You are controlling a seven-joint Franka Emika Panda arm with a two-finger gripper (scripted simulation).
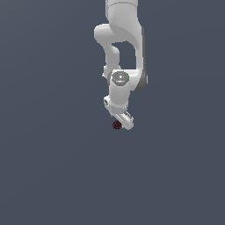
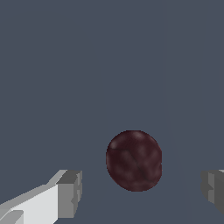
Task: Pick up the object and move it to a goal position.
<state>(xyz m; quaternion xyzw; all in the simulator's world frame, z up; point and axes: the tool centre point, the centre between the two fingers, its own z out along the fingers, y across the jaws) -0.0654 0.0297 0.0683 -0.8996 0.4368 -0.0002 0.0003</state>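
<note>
Pincer (image 2: 140,192) fingers (image 2: 70,194) stand spread wide, gripping nothing. Between them, clear of both, sits the object (image 2: 134,160), a dark maroon ball. Judgement: approach not yet complete; closing, lifting and carrying to the goal remain. No goal marker visible.

Ball (image 2: 134,160) betw. the fingers (image 2: 70,194) looked matt, mottled maroon, slightly bumpy. Gripper (image 2: 140,194) was smooth white plastic w/ matt grey pads.

The ball (image 2: 134,160) lies between the gripper's (image 2: 140,192) two fingers (image 2: 70,192), touching neither. In the exterior view the ball (image 1: 117,125) sits just beside the gripper (image 1: 124,119), on its left.
</note>
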